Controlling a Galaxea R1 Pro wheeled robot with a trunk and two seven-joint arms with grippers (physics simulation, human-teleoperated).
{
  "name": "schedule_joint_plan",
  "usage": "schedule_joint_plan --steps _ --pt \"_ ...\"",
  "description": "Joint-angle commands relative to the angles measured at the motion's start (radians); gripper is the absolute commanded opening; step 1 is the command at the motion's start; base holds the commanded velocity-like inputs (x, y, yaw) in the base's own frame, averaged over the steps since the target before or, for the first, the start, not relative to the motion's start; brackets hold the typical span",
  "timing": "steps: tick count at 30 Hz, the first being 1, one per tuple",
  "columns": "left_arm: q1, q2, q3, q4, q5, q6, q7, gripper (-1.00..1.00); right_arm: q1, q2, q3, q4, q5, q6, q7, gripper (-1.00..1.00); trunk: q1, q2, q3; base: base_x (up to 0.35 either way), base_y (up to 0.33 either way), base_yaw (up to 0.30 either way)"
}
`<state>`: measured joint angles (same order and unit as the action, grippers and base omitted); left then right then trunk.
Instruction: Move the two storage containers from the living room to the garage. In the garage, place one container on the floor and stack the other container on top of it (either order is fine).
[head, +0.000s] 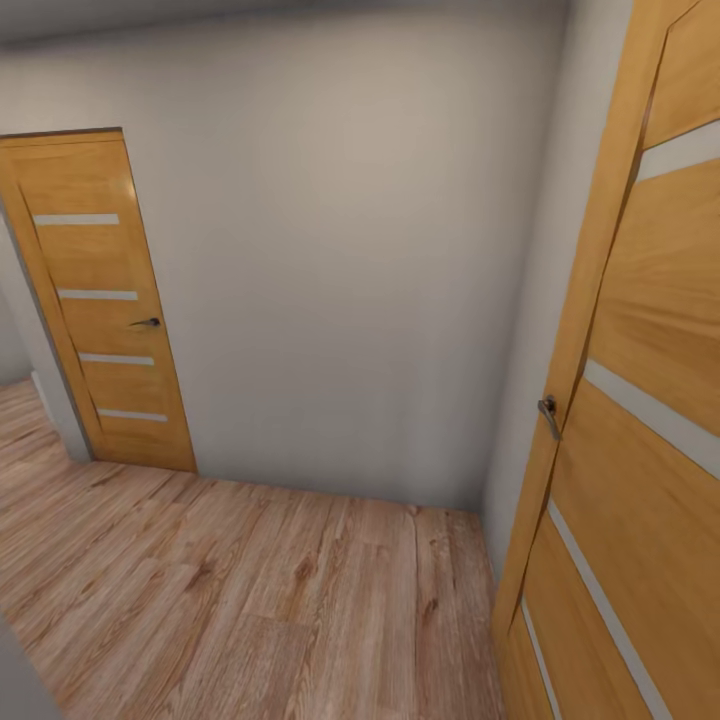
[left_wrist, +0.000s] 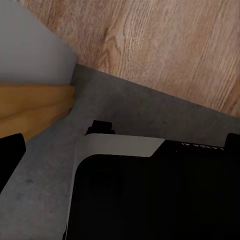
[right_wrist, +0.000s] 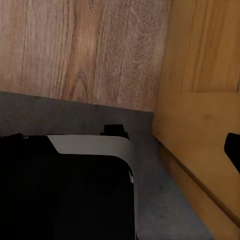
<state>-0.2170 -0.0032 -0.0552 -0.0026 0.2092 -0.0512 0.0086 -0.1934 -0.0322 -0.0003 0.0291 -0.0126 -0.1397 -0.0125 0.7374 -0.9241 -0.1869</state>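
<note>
I am facing a pale grey wall (head: 340, 250) in a bare hallway, with light wood-plank flooring (head: 250, 600) running up to its base. A wooden door with four frosted strips (head: 100, 300) is standing shut at the left, a dark handle on its right edge. A second wooden door (head: 630, 420), much nearer, is hanging ajar at my right, its metal handle (head: 548, 415) pointing toward me.

My left wrist camera is looking down on my black base (left_wrist: 150, 195), which is sitting on dark grey concrete (left_wrist: 130, 110) where that surface is meeting the planks. A door's lower corner (left_wrist: 30, 107) and a grey wall (left_wrist: 30, 50) are lying just beside it. My right wrist camera is showing the same seam beside the open door's foot.

Black finger edges (left_wrist: 10, 155) are peeking in at the frame margins of both wrist views (right_wrist: 233, 147); I cannot tell how far either gripper is open, or whether it is holding anything. Where the storage bins are, I cannot tell.
</note>
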Motion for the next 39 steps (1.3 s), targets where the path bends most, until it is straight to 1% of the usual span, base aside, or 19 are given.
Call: schedule_joint_plan --steps 1,7,22,34,39 --pt "-0.001 0.0 -0.006 0.001 0.009 -0.003 0.001 1.0 -0.001 0.0 0.0 0.003 -0.001 -0.006 -0.001 1.0 0.0 -0.001 -0.001 0.076 0.0 0.0" --pt "-0.001 0.0 -0.006 0.001 0.01 -0.004 0.001 1.0 -0.001 0.0 0.0 0.003 -0.001 -0.006 -0.001 1.0 0.0 -0.001 -0.001 0.22 0.0 0.0" --pt "-0.001 0.0 -0.006 0.001 0.01 -0.004 0.001 1.0 -0.001 -0.001 0.001 0.003 0.001 -0.008 -0.001 1.0 0.0 -0.001 -0.001 0.306 0.0 0.0" --pt "-0.001 0.001 -0.005 0.001 0.01 -0.003 0.001 1.0 -0.001 0.0 -0.001 0.003 0.0 -0.008 -0.001 1.0 0.0 -0.001 -0.001 0.062 0.0 0.0" --pt "-0.001 0.002 -0.005 0.001 0.01 -0.003 0.001 1.0 -0.001 0.0 -0.001 0.003 0.0 -0.008 -0.001 1.0 0.0 -0.001 -0.001 0.148 0.0 0.0"
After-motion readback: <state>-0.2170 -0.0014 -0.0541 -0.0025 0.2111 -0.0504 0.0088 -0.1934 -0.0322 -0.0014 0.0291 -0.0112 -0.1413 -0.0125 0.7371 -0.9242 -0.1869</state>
